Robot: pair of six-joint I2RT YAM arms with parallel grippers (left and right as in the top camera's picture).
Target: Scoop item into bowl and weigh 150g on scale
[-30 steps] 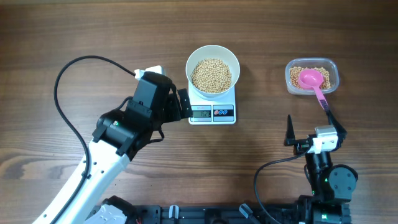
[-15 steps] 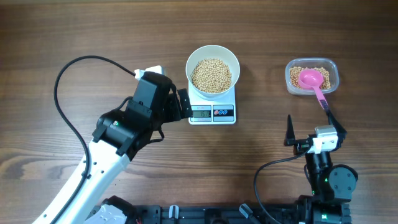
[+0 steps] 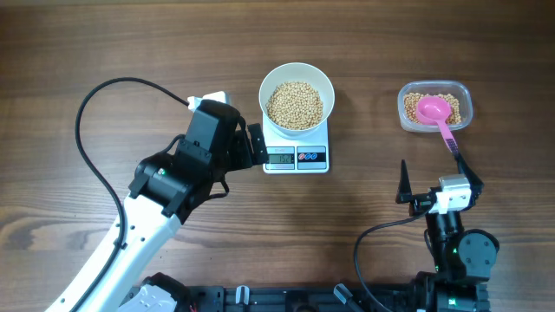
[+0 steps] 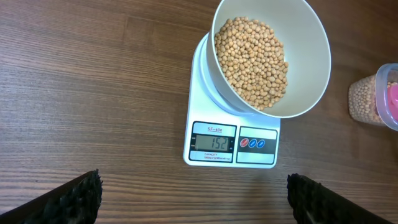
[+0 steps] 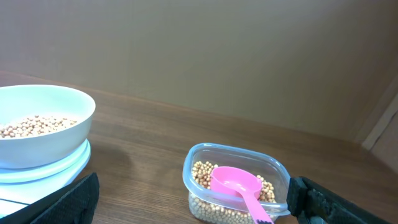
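Note:
The white bowl (image 3: 323, 85) stands on the small white scale (image 3: 296, 158) and holds a heap of tan beans (image 3: 294, 104). In the left wrist view the scale (image 4: 231, 124) shows 152 on its display, with the bowl (image 4: 311, 56) and beans (image 4: 252, 56) above it. My left gripper (image 3: 247, 146) hovers just left of the scale, open and empty (image 4: 194, 193). My right gripper (image 3: 432, 166) is open near the front right, with nothing between its fingers (image 5: 194, 188). It faces the clear container.
A clear plastic container (image 3: 464, 106) at the back right holds more beans and a pink scoop (image 3: 436, 111); its handle points toward my right gripper. In the right wrist view the container (image 5: 273, 163) and scoop (image 5: 235, 182) sit just ahead. A black cable (image 3: 87, 113) loops at the left.

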